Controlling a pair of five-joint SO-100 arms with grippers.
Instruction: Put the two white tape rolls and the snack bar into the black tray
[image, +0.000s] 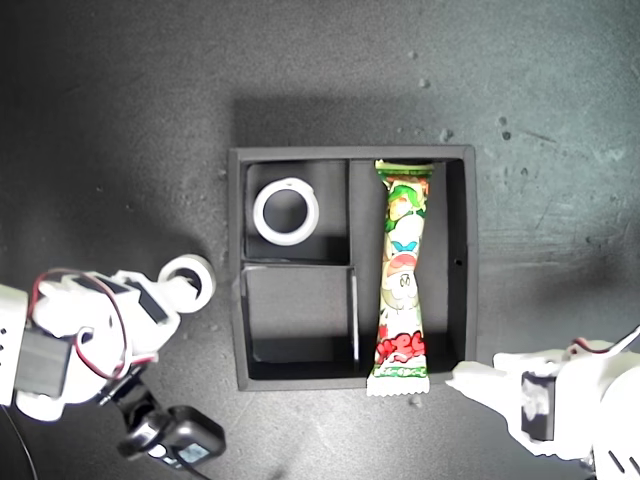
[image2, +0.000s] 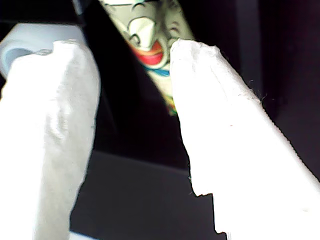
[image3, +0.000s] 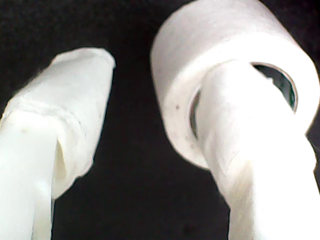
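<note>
The black tray (image: 232, 260) sits mid-table. One white tape roll (image: 260, 214) lies in its upper small compartment, and the snack bar (image: 402, 270) lies along the long compartment, its lower end over the front wall. The other white tape roll (image: 203, 272) stands outside the tray, at the exterior view's left. My second gripper (image: 185, 287) is open there: one finger (image3: 250, 150) pokes through the roll (image3: 220, 45), the other stands apart. My first gripper (image: 462, 378) is open by the tray's lower corner at the exterior view's right, holding nothing, with the bar (image2: 150, 45) beyond its fingers (image2: 55, 125).
The lower small compartment (image: 300, 315) holds nothing. A black camera unit (image: 185, 440) with red wires hangs off the arm at the exterior view's lower left. Dark matte table surface (image: 120, 120) surrounds the tray.
</note>
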